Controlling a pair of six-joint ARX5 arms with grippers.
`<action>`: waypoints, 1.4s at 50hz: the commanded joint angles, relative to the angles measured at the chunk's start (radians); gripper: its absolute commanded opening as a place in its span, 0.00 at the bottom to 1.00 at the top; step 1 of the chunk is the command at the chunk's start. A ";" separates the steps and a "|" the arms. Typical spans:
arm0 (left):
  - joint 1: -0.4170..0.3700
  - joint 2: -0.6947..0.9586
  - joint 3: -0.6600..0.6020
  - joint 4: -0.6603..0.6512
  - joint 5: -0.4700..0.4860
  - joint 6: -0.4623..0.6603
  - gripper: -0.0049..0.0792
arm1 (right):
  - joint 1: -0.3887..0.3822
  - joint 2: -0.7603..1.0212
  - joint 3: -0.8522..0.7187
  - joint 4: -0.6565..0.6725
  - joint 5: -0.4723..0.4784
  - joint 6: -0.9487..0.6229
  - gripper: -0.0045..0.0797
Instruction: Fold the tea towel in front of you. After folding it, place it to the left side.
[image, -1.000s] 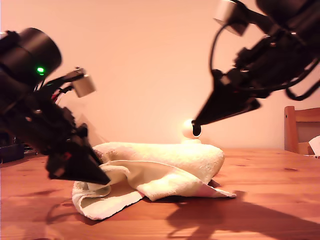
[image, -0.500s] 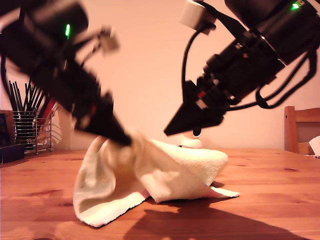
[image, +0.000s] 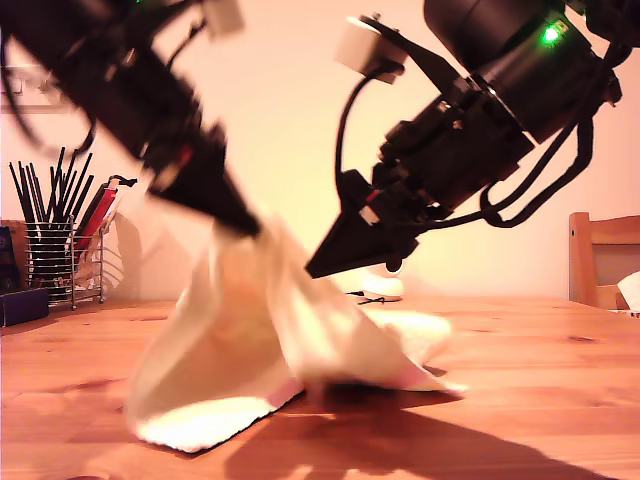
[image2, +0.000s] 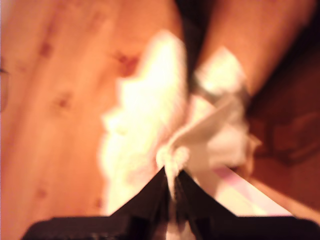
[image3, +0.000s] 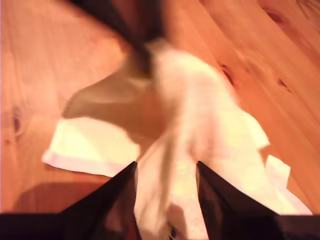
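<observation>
Legible markings: none.
You will find no readable text, label, brand, number or sign in any view.

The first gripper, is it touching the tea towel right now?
Touching. In the first wrist view, my first gripper has its jaws shut on a bunched fold of the tea towel, and the cloth hangs from it above the wooden table.

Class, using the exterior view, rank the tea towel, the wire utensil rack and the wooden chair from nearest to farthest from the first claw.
1. Tea towel: pinched in my first claw, hanging below it.
2. Wire utensil rack: on the table at the exterior view's left edge.
3. Wooden chair: at the exterior view's far right, beyond the other arm.
</observation>
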 joint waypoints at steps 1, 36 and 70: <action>-0.003 -0.021 0.016 -0.012 0.003 0.008 0.04 | 0.006 0.023 0.002 0.016 -0.003 0.005 0.45; -0.003 -0.094 0.107 -0.113 -0.020 0.016 0.04 | -0.003 0.131 0.002 0.038 0.046 0.026 0.18; 0.080 -0.080 0.107 -0.184 -0.053 -0.012 0.47 | -0.049 -0.049 0.264 -0.373 0.270 0.000 0.04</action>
